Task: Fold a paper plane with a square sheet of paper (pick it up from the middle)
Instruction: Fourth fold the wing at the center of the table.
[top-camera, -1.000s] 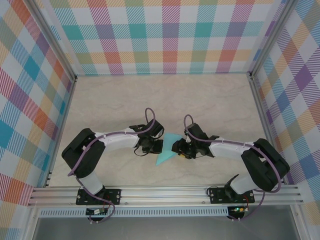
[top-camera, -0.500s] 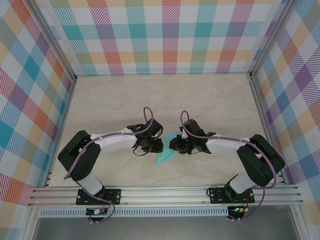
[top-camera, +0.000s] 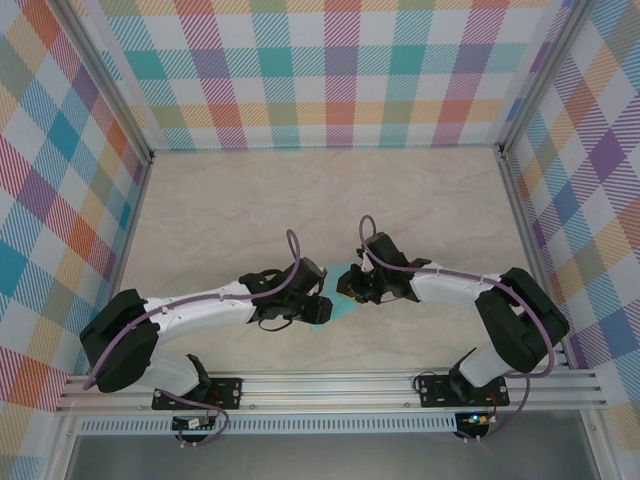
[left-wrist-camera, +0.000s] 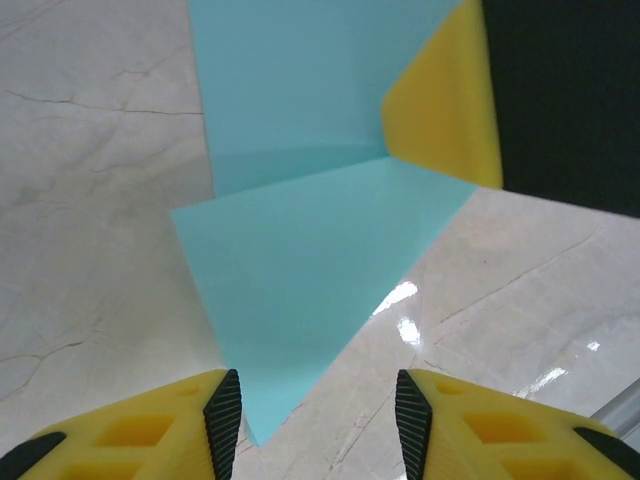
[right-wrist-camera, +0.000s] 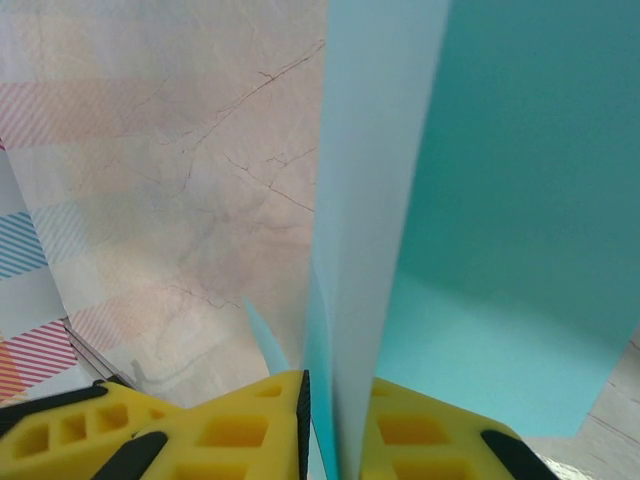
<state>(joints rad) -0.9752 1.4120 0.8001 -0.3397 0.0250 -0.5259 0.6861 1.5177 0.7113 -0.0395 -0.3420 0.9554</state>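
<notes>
The square sheet of paper (left-wrist-camera: 300, 280) is turquoise and folded into layered flaps that end in a sharp point near my left fingers. In the top view the paper (top-camera: 333, 303) lies between the two grippers at the table's near middle. My left gripper (left-wrist-camera: 317, 425) is open, its black pads either side of the paper's tip and not touching it. My right gripper (right-wrist-camera: 340, 430) is shut on the paper's upright folded layers (right-wrist-camera: 380, 200). One yellow right finger (left-wrist-camera: 445, 110) shows against the paper's far part. Left gripper (top-camera: 312, 308) and right gripper (top-camera: 347, 288) sit close together.
The marble table top (top-camera: 330, 200) stretches free behind the grippers. Plaid walls close the back and both sides. An aluminium rail (top-camera: 330, 385) runs along the near edge, with both arm bases on it.
My left gripper has opened and let go of the paper, and the left arm has risen a little. My right gripper has shut on the paper and shifted slightly left.
</notes>
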